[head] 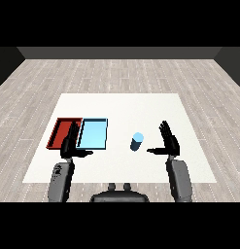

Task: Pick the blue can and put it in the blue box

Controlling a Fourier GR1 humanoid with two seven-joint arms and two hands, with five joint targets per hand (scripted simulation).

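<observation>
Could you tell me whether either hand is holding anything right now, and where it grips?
Nothing is held. The right hand is open beside the blue can, apart from it; the left hand is open too.

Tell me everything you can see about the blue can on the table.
The blue can is a small light blue cylinder with a paler top, plain and unmarked. It stands upright on the white table, right of the light blue tray. Nothing touches it; the right hand is open beside it, thumb pointing toward it.
</observation>
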